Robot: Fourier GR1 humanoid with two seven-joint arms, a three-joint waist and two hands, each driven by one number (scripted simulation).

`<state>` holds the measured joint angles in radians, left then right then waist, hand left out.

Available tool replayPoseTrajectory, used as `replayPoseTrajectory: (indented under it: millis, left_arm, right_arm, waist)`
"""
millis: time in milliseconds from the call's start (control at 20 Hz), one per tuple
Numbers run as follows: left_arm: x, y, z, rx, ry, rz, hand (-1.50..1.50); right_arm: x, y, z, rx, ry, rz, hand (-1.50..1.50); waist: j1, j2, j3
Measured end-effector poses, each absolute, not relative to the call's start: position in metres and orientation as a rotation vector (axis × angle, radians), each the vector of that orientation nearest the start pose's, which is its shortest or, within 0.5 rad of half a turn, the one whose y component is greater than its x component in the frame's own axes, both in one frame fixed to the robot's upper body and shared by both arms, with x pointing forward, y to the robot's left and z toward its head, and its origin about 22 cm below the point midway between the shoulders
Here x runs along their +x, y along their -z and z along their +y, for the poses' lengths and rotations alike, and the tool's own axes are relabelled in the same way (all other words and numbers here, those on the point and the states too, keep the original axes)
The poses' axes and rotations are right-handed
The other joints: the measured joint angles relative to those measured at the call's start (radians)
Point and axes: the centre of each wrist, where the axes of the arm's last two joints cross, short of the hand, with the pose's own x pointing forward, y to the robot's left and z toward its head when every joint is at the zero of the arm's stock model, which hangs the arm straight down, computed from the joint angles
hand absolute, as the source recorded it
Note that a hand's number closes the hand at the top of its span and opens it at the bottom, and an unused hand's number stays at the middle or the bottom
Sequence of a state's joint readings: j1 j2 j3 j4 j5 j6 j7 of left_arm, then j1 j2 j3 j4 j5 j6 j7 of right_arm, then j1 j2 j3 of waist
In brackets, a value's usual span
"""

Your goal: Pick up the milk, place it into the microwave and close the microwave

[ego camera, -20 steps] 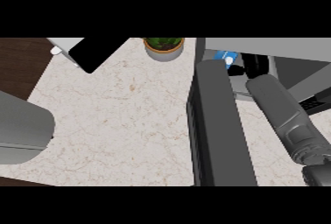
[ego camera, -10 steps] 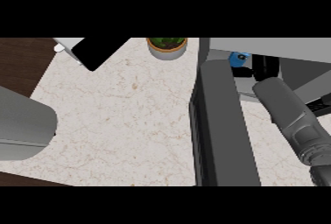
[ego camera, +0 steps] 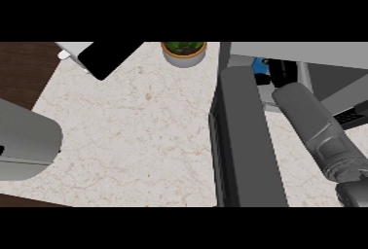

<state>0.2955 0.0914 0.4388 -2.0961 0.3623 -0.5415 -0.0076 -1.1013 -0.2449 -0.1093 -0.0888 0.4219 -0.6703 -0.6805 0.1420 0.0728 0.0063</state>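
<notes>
The right forearm (ego camera: 320, 129) reaches from the lower right edge up into the open microwave (ego camera: 302, 53), whose cavity shows at the top right. Its door (ego camera: 241, 146) stands swung out, seen edge-on as a long dark slab across the marble table (ego camera: 129, 131). At the end of the forearm the right robot hand (ego camera: 282, 73) is a dark shape inside the cavity, pressed beside a small blue-and-white thing that is probably the milk (ego camera: 262, 65). Little of the carton shows, so the name is a fair guess. Whether the fingers are curled round it or spread apart cannot be told from here, as the wrist and the door edge hide them.

The left forearm (ego camera: 25, 136) fills the left edge as a broad grey mass; its robot hand is out of the view.

Well away from the work, a potted plant (ego camera: 184, 51) stands at the top of the table, and a dark flat panel with a white rim (ego camera: 104, 56) lies at the upper left.

By the look of it, the step in hand is placing the milk inside. The next move calls for letting go of the carton upright on the microwave floor, drawing the arm back clear of the opening, then pushing the door shut from its outer face without catching the forearm.
</notes>
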Motion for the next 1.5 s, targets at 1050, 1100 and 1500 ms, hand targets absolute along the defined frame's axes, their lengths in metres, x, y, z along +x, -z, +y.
replayPoseTrajectory:
  millis: [1050,1100,1500]
  left_arm:
    - [0.160,-0.079,0.294,-0.306,0.244,-1.896,1.50]
    - [0.161,-0.080,0.292,-0.314,0.247,-1.894,1.50]
    - [0.170,-0.081,0.263,-0.390,0.284,-1.835,1.50]
  right_arm:
    - [0.417,0.006,-0.236,-0.218,-0.296,-1.923,-1.50]
    - [0.413,0.012,-0.240,-0.179,-0.283,-1.914,-1.50]
    - [0.382,0.056,-0.246,0.037,-0.202,-1.859,-1.50]
  waist:
    - [-0.079,-0.042,-0.002]
    - [-0.082,-0.044,-0.002]
    - [-0.113,-0.060,-0.004]
